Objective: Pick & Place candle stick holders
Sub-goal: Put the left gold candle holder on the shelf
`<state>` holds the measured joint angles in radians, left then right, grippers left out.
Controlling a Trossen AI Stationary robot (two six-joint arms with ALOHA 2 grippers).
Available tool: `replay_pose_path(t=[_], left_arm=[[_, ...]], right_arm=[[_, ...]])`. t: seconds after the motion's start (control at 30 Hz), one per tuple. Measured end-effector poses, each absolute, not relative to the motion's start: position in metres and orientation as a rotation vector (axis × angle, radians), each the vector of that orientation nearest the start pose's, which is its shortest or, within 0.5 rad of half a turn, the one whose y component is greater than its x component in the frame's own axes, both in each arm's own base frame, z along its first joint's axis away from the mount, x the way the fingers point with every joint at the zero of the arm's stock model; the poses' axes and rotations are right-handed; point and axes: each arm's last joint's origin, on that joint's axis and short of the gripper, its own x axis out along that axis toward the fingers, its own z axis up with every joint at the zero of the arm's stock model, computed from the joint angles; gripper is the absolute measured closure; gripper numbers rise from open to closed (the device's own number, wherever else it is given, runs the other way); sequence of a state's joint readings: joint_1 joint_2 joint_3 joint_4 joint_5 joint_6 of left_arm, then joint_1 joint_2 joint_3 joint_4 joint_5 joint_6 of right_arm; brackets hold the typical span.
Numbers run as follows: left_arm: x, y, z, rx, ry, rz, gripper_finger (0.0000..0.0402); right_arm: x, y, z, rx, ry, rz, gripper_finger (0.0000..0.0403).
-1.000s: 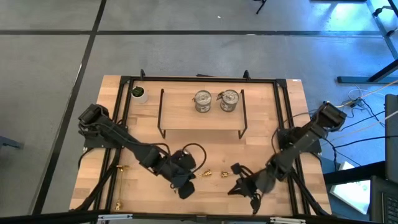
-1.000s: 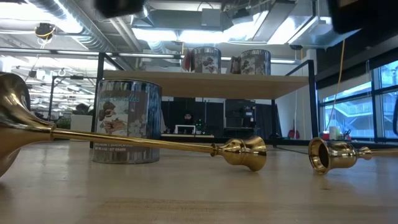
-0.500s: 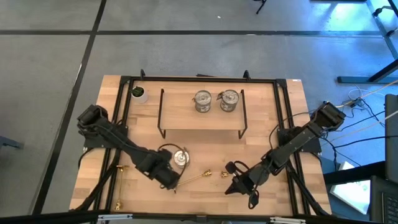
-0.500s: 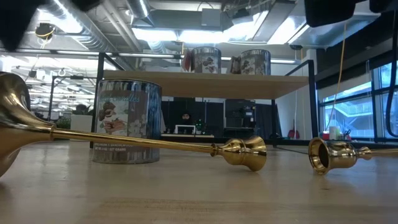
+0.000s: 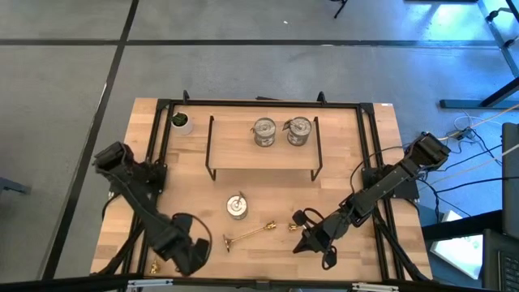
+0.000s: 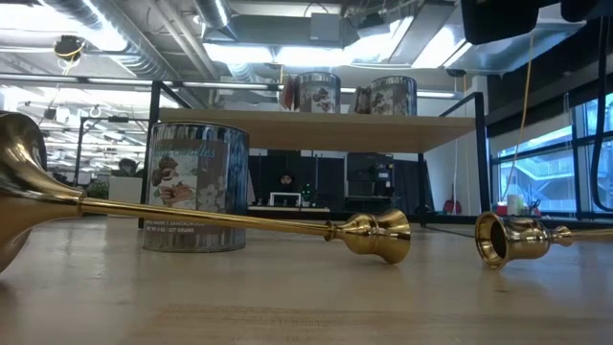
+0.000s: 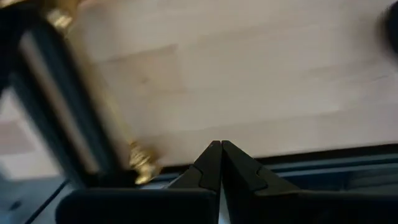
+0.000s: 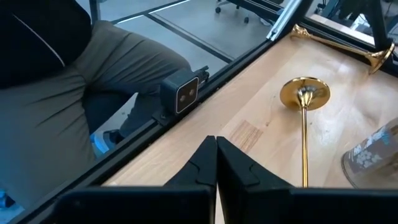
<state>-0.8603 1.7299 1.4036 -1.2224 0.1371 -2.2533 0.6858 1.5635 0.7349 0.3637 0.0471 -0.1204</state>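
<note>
My left gripper (image 5: 188, 258) is pinched shut and empty at the near left; the right gripper (image 5: 303, 244) likewise, near right. The brass stick (image 5: 250, 234) lies between them, near the cup (image 5: 237, 206). It looks stiff, slick, roll-prone: I'd grip mid-stem.

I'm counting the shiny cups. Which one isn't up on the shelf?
The silvery cup standing alone on the table, in front of the black rack. The other two cups sit side by side on the rack.

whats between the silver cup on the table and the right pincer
In the high view, one gold candlestick lies on the bare wood between the silver cup and the shut right pincer; a small brass piece sits there too.
</note>
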Motion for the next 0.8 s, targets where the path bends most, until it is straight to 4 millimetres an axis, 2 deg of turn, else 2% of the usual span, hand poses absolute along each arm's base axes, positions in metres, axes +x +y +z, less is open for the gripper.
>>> replay_pose_path(t=[0.1, 0.4, 0.67, 0.8], left_arm=[[0.194, -0.243, 0.246, -1.079, 1.500, 1.130, 0.0385], [0.195, -0.235, 0.237, -0.972, 1.556, 1.213, 0.0325], [0.185, -0.228, 0.200, -0.972, 1.655, 1.298, 0.0273], [0.180, -0.225, 0.189, -0.971, 1.686, 1.320, 0.0254]], right_arm=[[0.244, 0.198, 0.184, -0.279, 0.403, 0.653, 0.0400], [0.245, 0.198, 0.186, -0.270, 0.388, 0.651, 0.0400], [0.245, 0.198, 0.186, -0.262, 0.391, 0.649, 0.0399], [0.245, 0.199, 0.186, -0.259, 0.392, 0.648, 0.0399]])
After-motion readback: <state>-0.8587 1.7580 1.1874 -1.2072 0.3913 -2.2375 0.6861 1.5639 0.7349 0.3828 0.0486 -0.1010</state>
